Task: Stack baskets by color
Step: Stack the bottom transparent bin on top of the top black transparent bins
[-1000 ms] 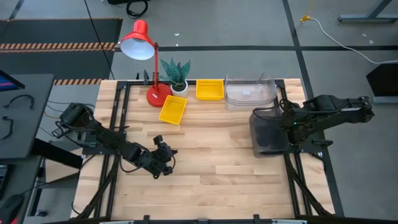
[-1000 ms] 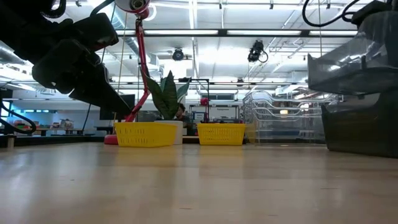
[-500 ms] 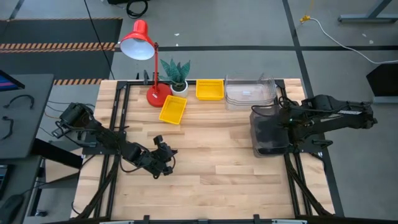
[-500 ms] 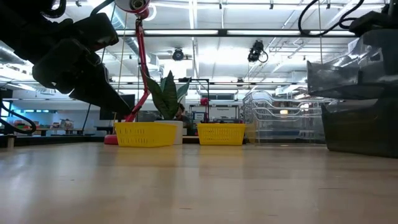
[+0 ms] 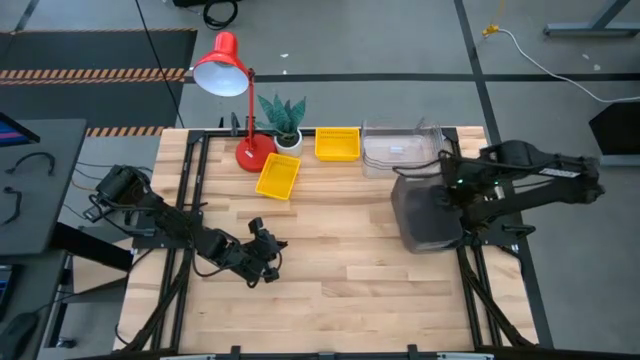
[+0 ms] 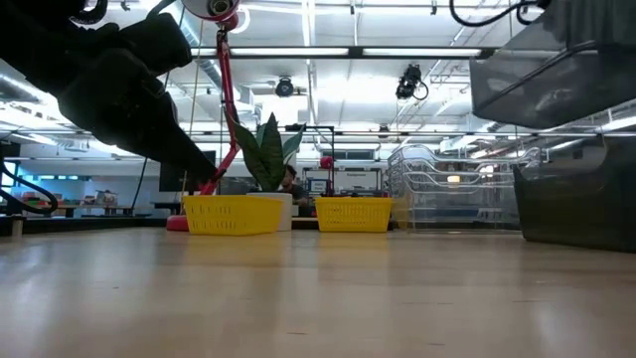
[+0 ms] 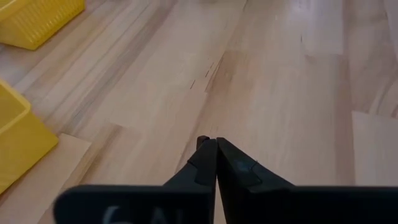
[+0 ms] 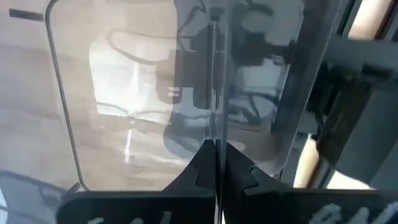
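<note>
My right gripper (image 5: 448, 183) is shut on a smoky dark-grey basket (image 6: 556, 72) and holds it in the air at the table's right side. Just below it, a second dark-grey basket (image 6: 576, 204) stands on its bottom on the table. Two yellow baskets (image 5: 277, 177) (image 5: 337, 143) rest on the table at the far side. Beside them is a stack of clear baskets (image 5: 402, 150). My left gripper (image 5: 266, 256) is shut over bare wood at the near left and touches nothing (image 7: 216, 148). My right gripper pinches one thin side wall of the grey basket at its rim (image 8: 214, 127), one finger inside the basket and one outside. The fingers point steeply down from above, on the basket's right side. The basket hangs below them, lifted clear of the grey basket under it, opening up.
A red desk lamp (image 5: 232, 90) stands at the far edge, left of the yellow baskets, and a potted plant behind and between them. Dark frame rails (image 5: 190, 200) run along both sides of the table. Bare wood (image 5: 340, 250) lies in the middle and near part.
My right gripper has gone up and a little toward the table's left edge, still shut on the grey basket. The basket, earlier tilted just above the lower grey one, now hangs higher and clear of it.
</note>
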